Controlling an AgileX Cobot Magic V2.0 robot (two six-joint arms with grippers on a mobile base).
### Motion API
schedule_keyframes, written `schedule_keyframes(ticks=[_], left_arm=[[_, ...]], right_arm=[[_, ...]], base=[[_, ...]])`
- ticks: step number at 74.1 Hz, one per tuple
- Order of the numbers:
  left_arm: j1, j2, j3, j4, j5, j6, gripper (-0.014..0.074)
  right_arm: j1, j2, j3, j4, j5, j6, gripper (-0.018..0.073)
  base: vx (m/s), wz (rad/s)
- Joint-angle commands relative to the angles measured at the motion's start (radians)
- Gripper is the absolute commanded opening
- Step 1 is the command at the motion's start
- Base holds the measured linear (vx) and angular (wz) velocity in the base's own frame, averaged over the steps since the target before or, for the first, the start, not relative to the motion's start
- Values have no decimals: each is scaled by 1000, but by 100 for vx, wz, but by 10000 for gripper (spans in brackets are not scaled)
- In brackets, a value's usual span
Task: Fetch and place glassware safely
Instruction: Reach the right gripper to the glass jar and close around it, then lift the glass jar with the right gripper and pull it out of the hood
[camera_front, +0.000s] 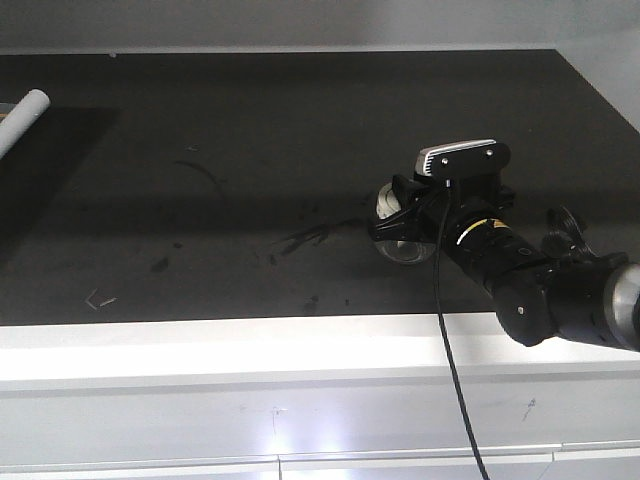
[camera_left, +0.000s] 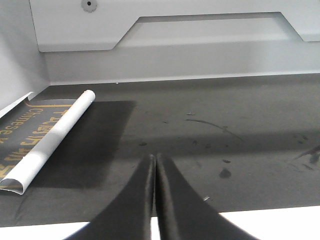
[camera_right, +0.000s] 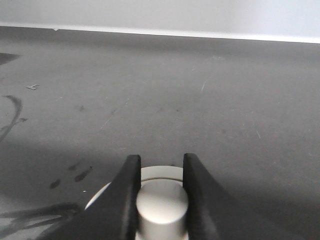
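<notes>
Jar (camera_front: 393, 238) is right of centre on the dark mat (camera_front: 250, 150), nearer the front edge than the back wall. Can't tell if it's resting on the mat or just off it. The glass body shows in the front view, tucked under the right arm's camera (camera_front: 465, 158).

White lid (camera_right: 159, 175) is on, knob (camera_right: 162, 212) up. Right gripper (camera_right: 161, 167) is clamped on the knob, one finger (camera_right: 127, 185) on each side, both touching it.

Mat has scuffs and dark smears (camera_front: 305, 238) just left of the jar.

Left gripper (camera_left: 155, 159) has fingers pressed together, holding nothing, back from the mat's front edge, well apart from the jar.

Rolled paper (camera_left: 55, 137) lies at the mat's far left with printed lettering on the inside. White ledge (camera_front: 250, 345) runs along the front.
</notes>
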Motion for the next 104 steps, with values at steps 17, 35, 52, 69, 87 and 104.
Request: schedule_keyframes(ticks=[17, 35, 52, 69, 87, 104], left_arm=[[-9, 12, -25, -8, -71, -8, -7], [-9, 12, -25, -8, -71, -8, -7], [-9, 12, -25, -8, -71, -8, -7], [-9, 12, -25, -8, -71, -8, -7], [-9, 12, -25, -8, -71, -8, -7], [-9, 12, -25, -8, -71, -8, -7]], right_arm=[[-2, -146, -16, -8, 82, -5, -2], [-2, -310, -16, -92, 239, -5, -1], [-2, -442, -15, -241, 320, 111, -1], [-2, -574, 85, -634, 281, 479, -1], [-2, -731, 251, -1135, 52, 978, -1], [-2, -897, 359, -1406, 13, 1192, -1]], base=[[0, 0], [0, 0], [0, 0], [0, 0], [0, 0], [0, 0]])
